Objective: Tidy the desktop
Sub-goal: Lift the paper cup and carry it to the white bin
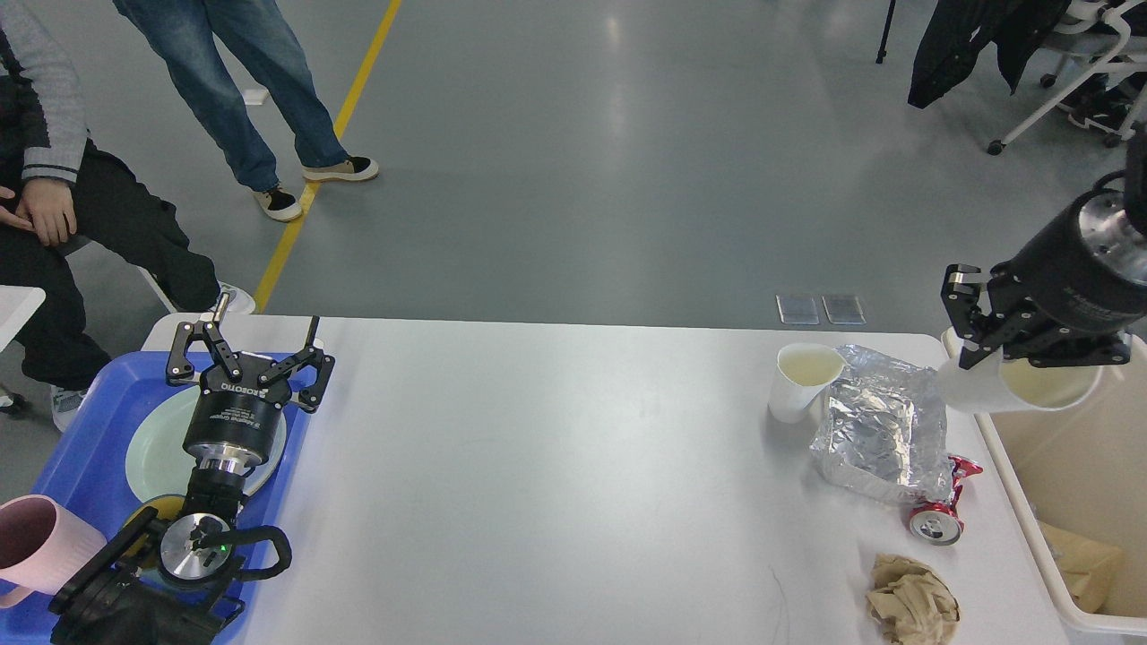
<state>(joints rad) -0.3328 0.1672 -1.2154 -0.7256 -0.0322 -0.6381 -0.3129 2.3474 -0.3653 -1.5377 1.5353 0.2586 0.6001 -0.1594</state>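
White and matte, the desktop fills the lower half of the frame, its long axis running left to right, with rounded far corners. At its right edge stands a cream bin. The left gripper hangs over the blue tray at lower left, jaws spread. The right gripper, at middle right, pinches a tilted paper cup above the bin.
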